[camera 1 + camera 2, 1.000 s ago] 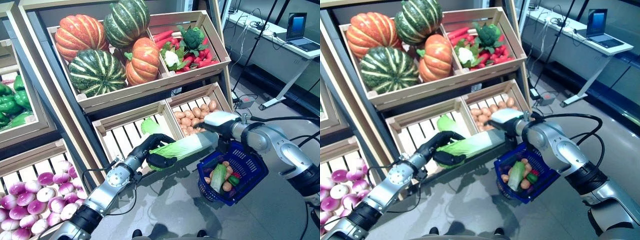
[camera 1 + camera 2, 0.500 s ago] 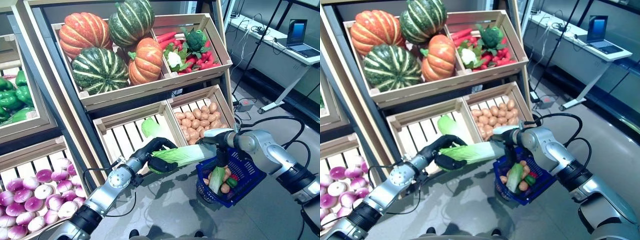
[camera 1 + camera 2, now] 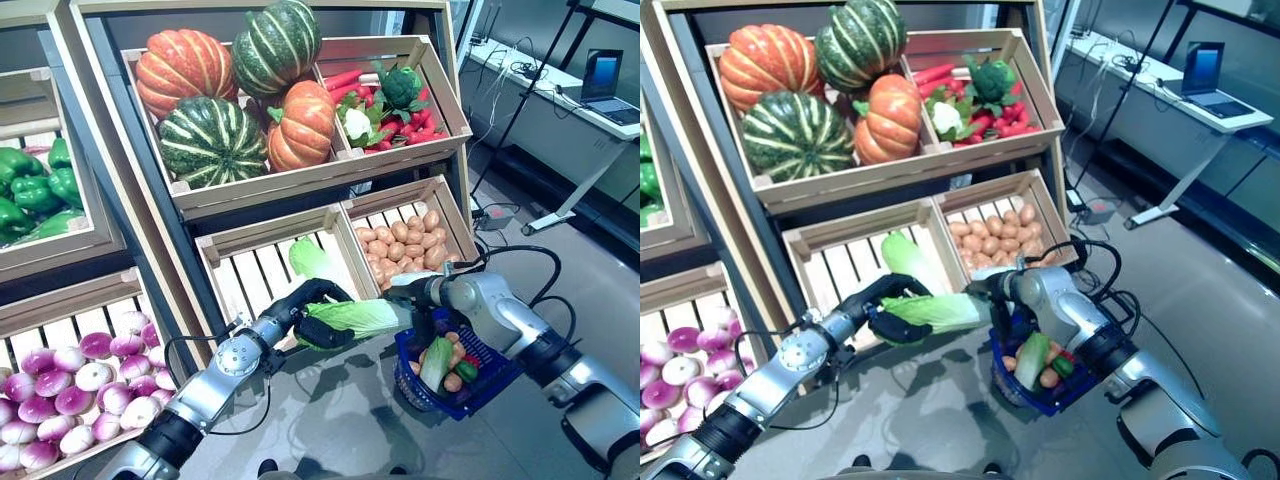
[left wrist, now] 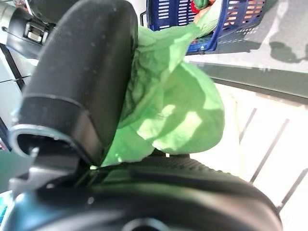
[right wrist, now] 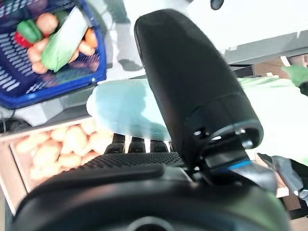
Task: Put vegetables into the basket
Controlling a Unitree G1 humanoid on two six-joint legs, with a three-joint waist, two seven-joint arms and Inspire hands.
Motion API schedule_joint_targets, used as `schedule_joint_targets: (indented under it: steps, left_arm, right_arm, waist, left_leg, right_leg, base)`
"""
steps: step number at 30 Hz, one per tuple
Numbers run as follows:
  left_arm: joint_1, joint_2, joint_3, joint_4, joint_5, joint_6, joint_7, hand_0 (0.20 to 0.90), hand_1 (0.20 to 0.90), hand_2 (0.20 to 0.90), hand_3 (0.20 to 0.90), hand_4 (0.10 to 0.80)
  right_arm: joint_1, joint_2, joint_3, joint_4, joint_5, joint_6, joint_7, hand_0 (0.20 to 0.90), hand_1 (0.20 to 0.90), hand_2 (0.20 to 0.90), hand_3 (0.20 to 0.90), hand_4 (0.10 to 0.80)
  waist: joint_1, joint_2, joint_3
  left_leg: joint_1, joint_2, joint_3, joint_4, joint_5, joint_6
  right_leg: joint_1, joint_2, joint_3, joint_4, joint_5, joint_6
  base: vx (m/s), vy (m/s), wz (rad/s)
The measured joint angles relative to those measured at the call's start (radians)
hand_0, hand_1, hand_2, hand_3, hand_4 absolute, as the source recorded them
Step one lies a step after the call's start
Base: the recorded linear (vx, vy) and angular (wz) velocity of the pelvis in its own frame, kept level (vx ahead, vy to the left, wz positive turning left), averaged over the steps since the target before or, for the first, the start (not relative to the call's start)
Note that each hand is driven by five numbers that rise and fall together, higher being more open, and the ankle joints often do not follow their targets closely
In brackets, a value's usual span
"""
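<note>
A long cabbage (image 3: 365, 315), green at one end and pale at the other, is held level in my left hand above the floor. My left hand (image 3: 300, 305) is shut on its leafy end; the leaves (image 4: 178, 106) bulge past the thumb (image 4: 82, 86). My right hand (image 3: 428, 292) is open at its pale stem end (image 5: 125, 108), just above the near-left rim of the blue basket (image 3: 505, 365). The basket stands on the floor and holds a green-and-white leafy vegetable (image 3: 437, 362), small brown potatoes (image 3: 452, 380) and a green pepper (image 3: 466, 370).
The wooden stand (image 3: 270, 205) of crates rises right behind both hands. Another cabbage (image 3: 308, 258) lies in the slatted crate by my left hand. A crate of potatoes (image 3: 405, 240) is behind my right hand. A desk with a laptop (image 3: 600, 85) stands far right.
The view has shifted. The left hand has kept the cabbage at about the same height. The right hand has come down from above the basket to its rim.
</note>
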Motion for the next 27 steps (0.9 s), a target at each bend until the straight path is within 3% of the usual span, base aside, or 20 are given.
schedule_joint_targets:
  steps: [13,14,15,27]
  left_arm:
    - [0.000,0.003,-0.037,0.000,-0.003,0.007,-0.013,0.300,0.300,0.300,0.300,0.400]
    - [0.000,0.002,-0.045,0.000,-0.007,0.007,-0.017,0.300,0.300,0.300,0.300,0.400]
    - [0.000,0.002,-0.048,0.000,-0.010,0.007,-0.021,0.300,0.300,0.300,0.300,0.400]
    - [-0.001,0.005,-0.047,0.000,-0.031,0.007,-0.037,0.300,0.300,0.300,0.300,0.400]
  right_arm:
    - [0.000,0.103,0.027,0.162,0.147,0.080,-0.048,0.900,0.900,0.900,0.900,0.800]
    - [0.000,0.108,0.029,0.178,0.177,0.084,-0.051,0.422,0.422,0.422,0.422,0.482]
    - [0.000,0.112,0.029,0.189,0.194,0.086,-0.055,0.300,0.300,0.300,0.300,0.400]
    - [0.035,0.133,0.040,0.252,0.256,0.051,-0.122,0.300,0.300,0.300,0.300,0.400]
  waist:
    - [0.006,0.002,-0.012]
    - [0.009,0.002,-0.015]
    - [0.010,0.003,-0.017]
    - [0.026,0.014,-0.033]
  left_leg:
    - [0.002,-0.001,-0.003,0.000,0.002,0.000]
    - [0.002,-0.001,-0.003,0.000,0.002,0.000]
    - [0.002,-0.001,-0.003,0.000,0.002,0.000]
    - [0.008,-0.001,-0.005,0.000,0.003,0.000]
  right_leg:
    - [0.004,-0.001,-0.002,0.000,0.000,0.000]
    - [0.004,-0.001,-0.003,0.000,0.000,0.000]
    - [0.004,-0.001,-0.003,0.000,0.000,0.000]
    - [0.015,-0.001,-0.009,0.000,0.000,-0.001]
  base:
    - [0.000,0.000,0.00]
    - [0.000,0.000,0.00]
    - [0.000,0.000,0.00]
    - [0.000,0.000,0.00]
